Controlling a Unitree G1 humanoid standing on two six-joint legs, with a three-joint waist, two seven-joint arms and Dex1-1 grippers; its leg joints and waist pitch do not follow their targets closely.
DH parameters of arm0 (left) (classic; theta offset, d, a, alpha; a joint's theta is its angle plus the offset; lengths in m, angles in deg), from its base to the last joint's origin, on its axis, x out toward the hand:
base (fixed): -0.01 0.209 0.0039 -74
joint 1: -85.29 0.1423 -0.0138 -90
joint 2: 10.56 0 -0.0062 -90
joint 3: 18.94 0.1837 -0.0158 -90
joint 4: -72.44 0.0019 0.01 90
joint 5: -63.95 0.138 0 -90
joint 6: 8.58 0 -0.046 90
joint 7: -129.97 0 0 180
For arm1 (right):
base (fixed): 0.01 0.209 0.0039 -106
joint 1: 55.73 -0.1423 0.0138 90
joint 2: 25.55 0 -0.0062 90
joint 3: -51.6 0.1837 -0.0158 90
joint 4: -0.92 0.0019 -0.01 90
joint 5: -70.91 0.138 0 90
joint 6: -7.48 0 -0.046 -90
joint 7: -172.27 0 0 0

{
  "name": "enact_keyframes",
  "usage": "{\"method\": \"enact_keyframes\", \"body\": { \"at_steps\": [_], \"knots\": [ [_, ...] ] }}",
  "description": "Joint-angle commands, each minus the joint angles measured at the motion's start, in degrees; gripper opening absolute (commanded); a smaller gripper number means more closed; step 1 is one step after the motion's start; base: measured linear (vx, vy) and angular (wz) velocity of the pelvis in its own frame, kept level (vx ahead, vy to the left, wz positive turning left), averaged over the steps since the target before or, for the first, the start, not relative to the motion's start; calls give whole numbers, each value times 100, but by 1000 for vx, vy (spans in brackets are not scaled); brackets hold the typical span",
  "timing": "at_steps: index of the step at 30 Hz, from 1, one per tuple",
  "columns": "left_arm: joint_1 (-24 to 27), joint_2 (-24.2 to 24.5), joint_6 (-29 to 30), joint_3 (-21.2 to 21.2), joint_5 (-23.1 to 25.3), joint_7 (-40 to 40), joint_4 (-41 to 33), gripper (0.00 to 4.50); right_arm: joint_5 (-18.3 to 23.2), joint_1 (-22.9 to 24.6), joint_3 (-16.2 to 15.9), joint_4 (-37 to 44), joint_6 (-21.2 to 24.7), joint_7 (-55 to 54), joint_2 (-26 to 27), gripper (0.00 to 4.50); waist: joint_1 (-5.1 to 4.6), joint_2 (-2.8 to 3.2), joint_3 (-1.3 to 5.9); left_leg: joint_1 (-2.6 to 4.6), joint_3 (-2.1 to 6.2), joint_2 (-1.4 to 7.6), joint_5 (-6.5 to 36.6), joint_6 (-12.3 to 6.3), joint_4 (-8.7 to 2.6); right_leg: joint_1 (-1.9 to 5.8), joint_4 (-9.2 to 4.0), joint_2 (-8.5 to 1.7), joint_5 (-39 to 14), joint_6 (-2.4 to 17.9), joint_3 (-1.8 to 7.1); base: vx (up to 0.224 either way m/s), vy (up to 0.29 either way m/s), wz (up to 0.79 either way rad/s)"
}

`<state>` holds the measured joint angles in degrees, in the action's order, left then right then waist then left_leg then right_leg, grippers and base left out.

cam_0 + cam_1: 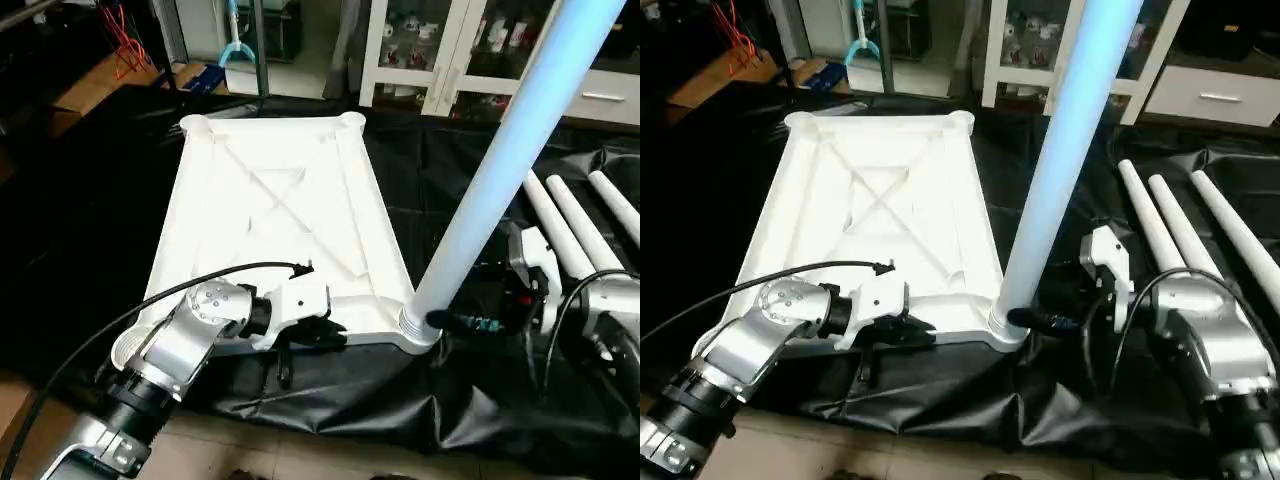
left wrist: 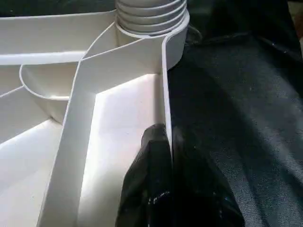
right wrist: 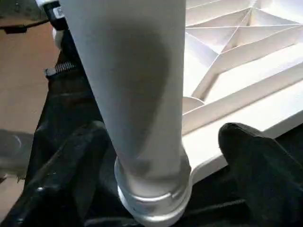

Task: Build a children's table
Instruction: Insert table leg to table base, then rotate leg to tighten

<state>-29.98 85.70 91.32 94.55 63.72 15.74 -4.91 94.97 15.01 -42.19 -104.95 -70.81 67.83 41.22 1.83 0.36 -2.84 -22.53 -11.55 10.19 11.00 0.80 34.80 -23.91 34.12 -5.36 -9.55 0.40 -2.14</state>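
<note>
The white table top (image 1: 280,220) lies upside down on a black cloth (image 1: 470,400), its X-shaped ribs facing up and a round socket at each corner. I'll place everything else from that top.

At the top's near right corner a long white leg (image 1: 500,170) stands seated in the socket, its ribbed collar at the rim, and it leans away up and to the right. The right gripper (image 3: 156,156) sits at the base of this leg with its two black fingers (image 3: 255,161) spread wide, one on each side of the tube; from the right wrist view there is a gap between the fingers and the leg, so it is around the leg and not clamped on it.

On the top's near edge, left of that corner, the left gripper (image 1: 902,330) has its fingers drawn together on the thin outer wall of the top. In the left wrist view the black fingertips (image 2: 156,156) meet right at that upright wall, one on the inner side and one on the cloth side, so it is pinching the rim.

To the right of the top, well apart from it, three more white legs (image 1: 1185,235) lie side by side on the cloth. Beyond the top's far edge stands a white cabinet with glass doors (image 1: 440,50), and off the far left corner there is an orange wire frame (image 1: 125,40) on the floor.
</note>
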Motion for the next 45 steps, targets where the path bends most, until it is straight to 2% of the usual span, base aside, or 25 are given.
{"method": "enact_keyframes", "body": {
  "at_steps": [1, 5, 7, 9, 12, 14, 18, 19, 22, 24, 25, 26, 30, 32, 34, 35, 36, 37, 39, 40, 41, 42, 43, 44, 45],
  "knots": [
    [-94, -61, -169, 31, -181, 126, -141, 0, -78, -175, -78, -149, -77, 201, -33, 371, 10, -64, 459, 158, 99, 295, 248, -835, -299, 340, -195, -236, -9, 1689, 135, 0, 0, 0],
    [-101, -74, -170, 36, -160, 155, -127, 0, -156, -369, -198, -386, -194, 371, 40, 335, 18, -77, 480, 145, 93, 293, 53, -928, -269, 344, -156, -227, 260, 1754, 128, 0, 0, 0],
    [-122, -80, -169, 49, -151, 171, -101, 0, -284, -514, -324, -587, -329, 582, 103, 322, 30, -52, 486, 135, 93, 290, -7, -975, -257, 346, -148, -230, 340, 1787, 119, 0, 0, 0],
    [-133, -80, -177, 56, -142, 175, -83, 0, -337, -573, -377, -675, -389, 670, 122, 314, 37, -58, 488, 141, 93, 291, -18, -979, -255, 346, -142, -222, 365, 1808, 116, 0, 0, 0],
    [-145, -71, -182, 64, -126, 177, -68, 0, -431, -687, -495, -837, -509, 841, 133, 283, 45, -75, 491, 138, 92, 294, 4, -969, -253, 351, -140, -223, 324, 1825, 111, 0, 0, 0],
    [-146, -68, -179, 63, -119, 178, -69, 0, -454, -738, -518, -906, -542, 909, 147, 253, 57, -63, 493, 145, 93, 300, -45, -980, -249, 346, -129, -222, 373, 1828, 115, 0, 0, 0],
    [-136, -56, -178, 56, -108, 170, -75, 0, -492, -828, -518, -1084, -616, 1011, 183, 233, 60, -68, 494, 140, 89, 298, -63, -1011, -239, 344, -123, -223, 389, 1851, 113, 0, 0, 0],
    [-120, -43, -183, 56, -103, 169, -79, 0, -496, -833, -519, -1117, -636, 1024, 193, 212, 63, -75, 496, 137, 87, 293, -50, -1006, -235, 350, -121, -228, 384, 1848, 116, 0, 0, 0],
    [-91, -15, -182, 57, -95, 173, -92, 0, -487, -819, -510, -1137, -642, 1019, 218, 205, 62, -73, 498, 130, 94, 290, -68, -1009, -233, 355, -115, -222, 400, 1838, 111, 0, 0, 0],
    [-64, 4, -166, 51, -90, 162, -94, 0, -427, -811, -383, -1216, -620, 817, 341, 199, 63, -45, 498, 129, 97, 292, -80, -1005, -232, 352, -113, -224, 397, 1833, 111, 0, 0, 0],
    [-57, 5, -155, 46, -89, 153, -94, 0, -417, -815, -343, -1254, -621, 740, 380, 199, 52, -55, 497, 121, 97, 289, -66, -995, -233, 352, -114, -217, 382, 1836, 106, 0, 0, 0],
    [-46, -6, -83, 34, -55, 69, -78, 0, -389, -847, -181, -1443, -676, 459, 527, 197, 42, -57, 496, 120, 96, 290, -24, -972, -234, 351, -117, -221, 335, 1833, 107, 0, 0, 0],
    [-67, -66, 104, 18, 166, -321, 53, 0, -443, -816, 40, -1688, -769, -234, 755, 195, 1, -53, 487, 123, 93, 281, 121, -858, -240, 344, -140, -214, 158, 1806, 113, 0, 0, 0],
    [-160, -334, 678, -152, 337, -1050, 259, 0, -651, -626, 113, -1705, -828, -1113, 1013, 195, -35, -59, 458, 137, 91, 280, 319, -667, -262, 329, -175, -213, -129, 1749, 133, 0, 0, 0],
    [-227, -503, 979, -268, 349, -1383, 323, 0, -737, -523, 150, -1623, -765, -1571, 1179, 194, -48, -70, 454, 144, 97, 255, 492, -520, -276, 343, -217, -215, -467, 1656, 131, 0, 0, 0],
    [-363, -807, 1400, -472, 308, -1862, 420, 0, -913, -415, 195, -1601, -751, -2296, 1471, 194, -71, -113, 447, 132, 90, 259, 503, -474, -285, 347, -220, -214, -504, 1609, 141, 0, 0, 0],
    [-387, -864, 1476, -511, 294, -1944, 439, 0, -938, -397, 199, -1600, -748, -2404, 1521, 193, -79, -89, 438, 137, 91, 256, 476, -440, -288, 334, -214, -210, -501, 1604, 144, 0, 0, 0],
    [-544, -1218, 1890, -747, 193, -2427, 566, 0, -1187, -340, 238, -1702, -816, -3155, 1840, 193, -110, -89, 456, 139, 93, 242, 523, -426, -281, 340, -232, -212, -565, 1581, 138, 0, 0, 0],
    [-544, -1218, 1890, -747, 193, -2427, 566, 0, -1187, -340, 238, -1702, -816, -3155, 1840, 193, -143, -98, 465, 123, 108, 221, 538, -409, -279, 358, -248, -209, -640, 1540, 123, 0, 0, 0],
    [-779, -1709, 2191, -1075, 22, -3025, 815, 0, -1542, -448, 205, -2123, -1022, -4191, 2213, 193, -176, -66, 461, 124, 87, 226, 543, -425, -265, 321, -244, -209, -588, 1572, 136, 0, 0, 0],
    [-1028, -2229, 2347, -1451, -154, -3711, 1064, 0, -1725, -644, 238, -2604, -1222, -5221, 2604, 192, -220, -66, 472, 114, 92, 207, 458, -379, -256, 312, -241, -204, -531, 1594, 131, 0, 0, 0],
    [-1054, -2283, 2362, -1490, -172, -3783, 1089, 0, -1742, -665, 242, -2654, -1242, -5326, 2644, 191, -220, -66, 472, 114, 92, 207, 458, -379, -256, 312, -241, -204, -531, 1594, 131, 0, 0, 0],
    [-1230, -2653, 2347, -1711, -369, -4098, 1245, 0, -1774, -883, 366, -3070, -1403, -6209, 2987, 191, -264, -53, 489, 109, 102, 181, 478, -367, -250, 340, -268, -201, -500, 1603, 113, 0, 0, 0],
    [-1233, -2660, 2347, -1715, -373, -4105, 1248, 0, -1774, -887, 369, -3078, -1407, -6226, 2994, 191, -276, -60, 502, 88, 104, 168, 441, -473, -242, 366, -267, -203, -384, 1625, 110, 0, 0, 0],
    [-1347, -2915, 2277, -1747, -447, -4231, 1295, 0, -1868, -1127, 403, -3460, -1578, -6996, 3286, 191, -270, -47, 515, 77, 107, 176, 355, -531, -231, 367, -238, -216, -272, 1645, 112, 0, 0, 0]
  ]
}}
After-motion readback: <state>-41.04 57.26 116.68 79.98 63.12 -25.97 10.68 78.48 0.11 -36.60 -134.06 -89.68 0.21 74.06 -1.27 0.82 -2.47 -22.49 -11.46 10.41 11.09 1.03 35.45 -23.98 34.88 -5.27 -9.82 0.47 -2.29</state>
